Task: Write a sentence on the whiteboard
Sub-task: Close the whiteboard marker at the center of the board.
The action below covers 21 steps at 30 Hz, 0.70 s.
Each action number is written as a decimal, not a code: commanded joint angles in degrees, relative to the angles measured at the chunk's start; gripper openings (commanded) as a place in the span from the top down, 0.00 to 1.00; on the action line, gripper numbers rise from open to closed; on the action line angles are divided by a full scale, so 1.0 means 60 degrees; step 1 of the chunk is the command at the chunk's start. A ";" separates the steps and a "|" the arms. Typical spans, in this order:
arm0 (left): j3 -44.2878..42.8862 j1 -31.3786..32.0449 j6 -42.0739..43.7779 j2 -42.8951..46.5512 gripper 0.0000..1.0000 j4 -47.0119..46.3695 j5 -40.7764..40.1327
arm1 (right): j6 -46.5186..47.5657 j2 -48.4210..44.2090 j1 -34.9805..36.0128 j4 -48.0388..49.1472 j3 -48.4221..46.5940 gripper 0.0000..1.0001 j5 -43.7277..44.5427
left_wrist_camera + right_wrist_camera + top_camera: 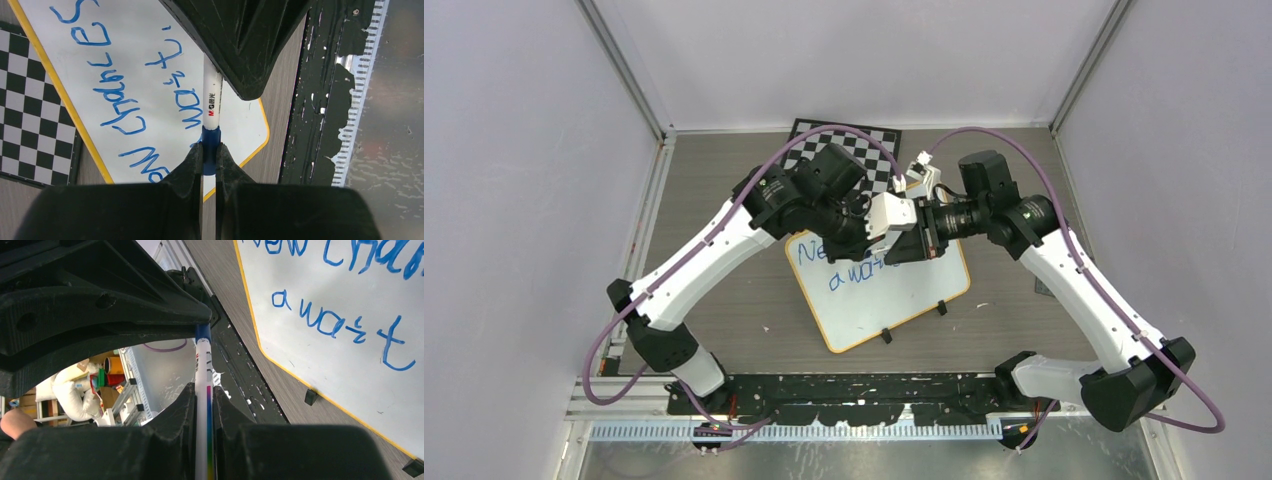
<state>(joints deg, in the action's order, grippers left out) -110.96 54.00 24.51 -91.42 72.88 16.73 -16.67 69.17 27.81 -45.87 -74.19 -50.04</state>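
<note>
Your whiteboard (894, 300) lies written-on on the bench (724, 200), under both arms. The left tool (210, 152) pinches the blue end of the marker (211, 100), the right tool (204, 392) its white barrel. Likely capping, so push straight together.

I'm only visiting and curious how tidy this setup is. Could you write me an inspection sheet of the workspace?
Surface: grey wood-grain table, nothing spilled.
Job's things: whiteboard lies flat at an angle, with blue handwriting on it; marker held between both arms.
Clutter: chessboard at the far edge, partly hidden by the arms.
Grippers: left pincer shut on the marker's blue end; right pincer shut on its white barrel.
Cables: purple cable loops along each arm.
Surroundings: plain pale walls on three sides, metal frame rails.
</note>
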 commanded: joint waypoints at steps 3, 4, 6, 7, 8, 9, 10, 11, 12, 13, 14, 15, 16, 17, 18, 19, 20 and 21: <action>-0.0797 0.0178 -0.0273 -0.0152 1.00 -0.0602 0.0407 | -0.0233 0.0272 0.0088 0.1365 0.0330 1.00 -0.0387; -0.0909 0.0224 -0.0260 -0.0193 1.00 -0.0593 0.0343 | -0.0314 0.0309 0.0113 0.1493 0.0389 1.00 -0.0423; -0.1001 0.0342 -0.0185 -0.0275 1.00 -0.0557 0.0213 | -0.0396 0.0373 0.0168 0.1681 0.0488 1.00 -0.0469; -0.0998 0.0413 -0.0150 -0.0287 1.00 -0.0567 0.0113 | -0.0411 0.0404 0.0189 0.1715 0.0512 1.00 -0.0495; -0.0961 0.0466 -0.0131 -0.0267 1.00 -0.0577 0.0055 | -0.0413 0.0443 0.0197 0.1738 0.0518 1.00 -0.0539; -0.0913 0.0476 -0.0125 -0.0253 1.00 -0.0599 0.0066 | -0.0401 0.0436 0.0198 0.1744 0.0506 1.00 -0.0557; -0.0879 0.0470 -0.0110 -0.0230 1.00 -0.0591 0.0057 | -0.0383 0.0427 0.0198 0.1758 0.0490 1.00 -0.0565; -0.0837 0.0477 -0.0077 -0.0181 1.00 -0.0571 0.0034 | -0.0361 0.0398 0.0191 0.1736 0.0473 1.00 -0.0566; -0.0822 0.0478 -0.0017 -0.0124 0.97 -0.0519 0.0012 | -0.0370 0.0389 0.0185 0.1728 0.0459 1.00 -0.0579; -0.0824 0.0476 0.0049 -0.0078 0.93 -0.0465 -0.0005 | -0.0392 0.0371 0.0169 0.1727 0.0437 1.00 -0.0601; -0.0841 0.0465 0.0077 -0.0028 0.90 -0.0426 -0.0047 | -0.0418 0.0367 0.0151 0.1739 0.0417 1.00 -0.0627; -0.0874 0.0431 0.0106 0.0029 0.87 -0.0369 -0.0036 | -0.0447 0.0352 0.0119 0.1741 0.0382 1.00 -0.0662; -0.0907 0.0377 0.0119 0.0082 0.83 -0.0338 -0.0031 | -0.0467 0.0345 0.0079 0.1752 0.0332 1.00 -0.0699; -0.0945 0.0279 0.0119 0.0145 0.80 -0.0313 0.0015 | -0.0488 0.0348 0.0006 0.1755 0.0263 1.00 -0.0731; -0.1000 0.0158 0.0122 0.0203 0.73 -0.0278 0.0146 | -0.0533 0.0350 -0.0069 0.1763 0.0181 1.00 -0.0759; -0.1061 -0.0005 0.0132 0.0263 0.67 -0.0206 0.0349 | -0.0553 0.0341 -0.0146 0.1773 0.0078 1.00 -0.0777; -0.1110 -0.0223 0.0087 0.0369 0.61 -0.0164 0.0592 | -0.0568 0.0340 -0.0211 0.1771 0.0006 1.00 -0.0803; -0.1157 -0.0419 0.0012 0.0456 0.55 -0.0165 0.0822 | -0.0596 0.0351 -0.0261 0.1789 -0.0065 1.00 -0.0826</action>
<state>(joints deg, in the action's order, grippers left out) -114.19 54.30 24.82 -92.92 75.72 14.63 -19.09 71.16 27.38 -38.96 -71.48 -53.95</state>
